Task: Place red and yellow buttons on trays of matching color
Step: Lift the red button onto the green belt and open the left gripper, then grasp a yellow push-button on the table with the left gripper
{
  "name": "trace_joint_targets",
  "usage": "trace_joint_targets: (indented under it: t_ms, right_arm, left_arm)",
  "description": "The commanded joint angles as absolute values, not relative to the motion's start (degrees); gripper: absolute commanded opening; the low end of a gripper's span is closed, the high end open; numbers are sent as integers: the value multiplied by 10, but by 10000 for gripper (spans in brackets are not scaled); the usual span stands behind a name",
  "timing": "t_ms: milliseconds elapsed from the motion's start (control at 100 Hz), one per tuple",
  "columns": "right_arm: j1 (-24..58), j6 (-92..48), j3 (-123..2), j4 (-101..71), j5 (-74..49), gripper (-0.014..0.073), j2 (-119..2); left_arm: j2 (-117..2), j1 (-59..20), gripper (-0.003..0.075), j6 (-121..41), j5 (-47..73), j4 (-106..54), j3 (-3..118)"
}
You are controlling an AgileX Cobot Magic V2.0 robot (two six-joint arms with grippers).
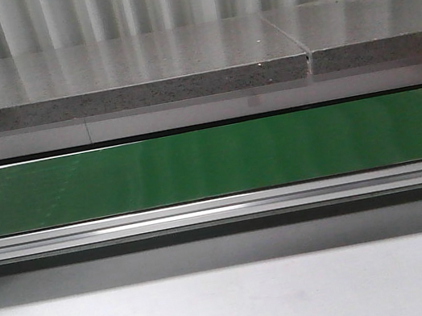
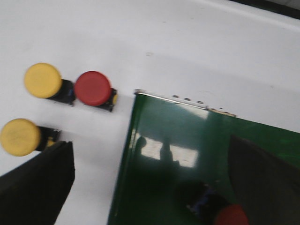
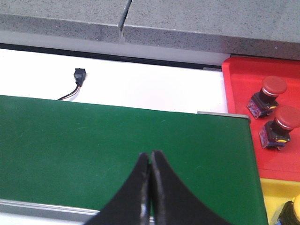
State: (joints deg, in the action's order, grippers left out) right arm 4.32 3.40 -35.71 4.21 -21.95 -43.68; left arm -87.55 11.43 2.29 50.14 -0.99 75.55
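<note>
The left gripper [image 2: 150, 187] is held wide open, its two dark fingers [image 2: 35, 187] seen at either side of the left wrist view. Between them, on the green belt [image 2: 159, 136], a red button [image 2: 230, 216] is seen close to the far finger, not gripped. Off the belt's end, on the white table [image 2: 187, 47], three more buttons are laid: a second red button [image 2: 93, 88] just beside the belt's corner, a yellow button [image 2: 43, 80] touching or nearly touching it, and another yellow button [image 2: 19, 137] just beside the near finger. The right gripper [image 3: 150, 187] is closed, its fingertips pressed together with nothing between them, poised over the belt [image 3: 117, 140]. Past the belt's end, a red tray [image 3: 239, 79] is seen holding two red buttons [image 3: 268, 96] [image 3: 281, 131], and next to it a yellow tray [image 3: 272, 192] with a yellow button [image 3: 293, 213] partly cut off. In the front view only the bare belt [image 1: 212, 162] is shown; neither gripper is seen there.
</note>
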Motion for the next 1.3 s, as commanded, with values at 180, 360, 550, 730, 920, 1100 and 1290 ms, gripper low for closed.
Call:
trace_joint_targets:
  t_ms: [180, 360, 550, 730, 920, 1100, 1290]
  right_arm:
    - [44, 31, -377, 50, -184, -92, -431]
    - [44, 31, -377, 50, -184, -92, -431]
    - [44, 31, -377, 50, -184, -92, -431]
    - [44, 31, -377, 50, -184, -92, -431]
    - [44, 31, -377, 50, -184, -92, -431]
    - [44, 31, -377, 50, -184, -92, -431]
    - [44, 31, -377, 50, -184, -92, -431]
  left_arm:
    - [-874, 234, 639, 26, 488, -15, 773]
    - [-928, 261, 639, 26, 488, -17, 773]
    - [-982, 266, 639, 26, 480, -15, 773]
    - [-1011, 266, 639, 26, 456, -16, 775]
    - [-1030, 266, 639, 26, 431, -16, 775]
    - [-1048, 266, 639, 26, 420, -16, 775]
    - [-1057, 266, 636, 26, 414, -16, 775]
